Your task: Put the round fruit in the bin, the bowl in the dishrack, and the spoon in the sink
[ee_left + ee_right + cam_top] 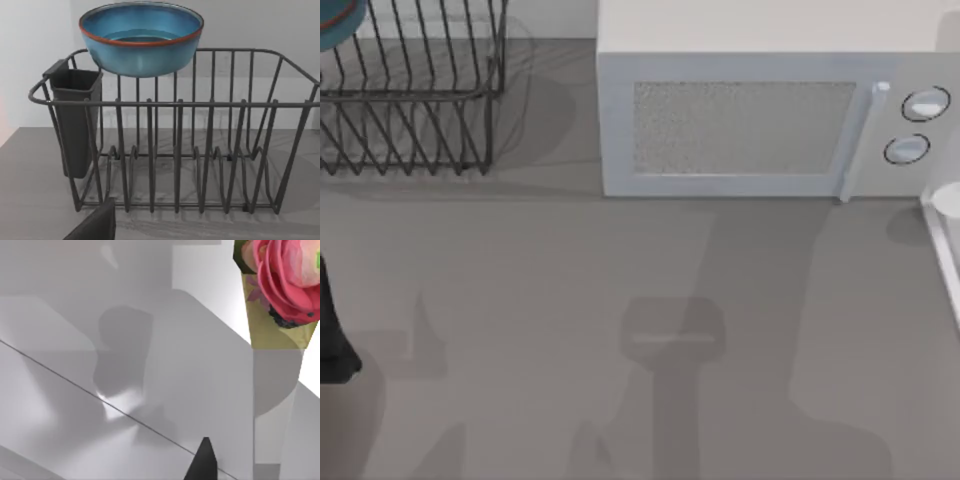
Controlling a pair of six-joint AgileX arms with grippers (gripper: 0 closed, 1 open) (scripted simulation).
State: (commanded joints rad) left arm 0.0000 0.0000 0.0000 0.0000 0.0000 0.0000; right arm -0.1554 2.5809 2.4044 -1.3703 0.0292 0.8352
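The worktop (570, 300) carries a pale grey microwave (760, 120) at the far side, right of centre, and the black wire dishrack (410, 100) at the far left. From my left wrist camera the rack has a dark cutlery cup (75, 120) hung on one end.

The blue-teal bowl (141, 37) sits up at the rack's top wires, near that cup, upright, and not down among the prongs. I cannot tell whether it rests on the rim wires or hangs just above them. That is my main worry: if it only perches on the top wire, it could tip off the back or slide sideways against the cup instead of settling inside.

My left arm (335, 330) is at the left edge of the worktop, and 1 dark finger tip (95, 225) shows near the rack's base. It holds nothing that I can see, but I cannot tell how wide my left fingers stand.

On the right, 1 dark finger tip (200, 462) shows over pale grey surfaces, with a pink flower picture (280, 280) beyond. I cannot tell that spread either, and reaching blind there risks striking the pale walls.
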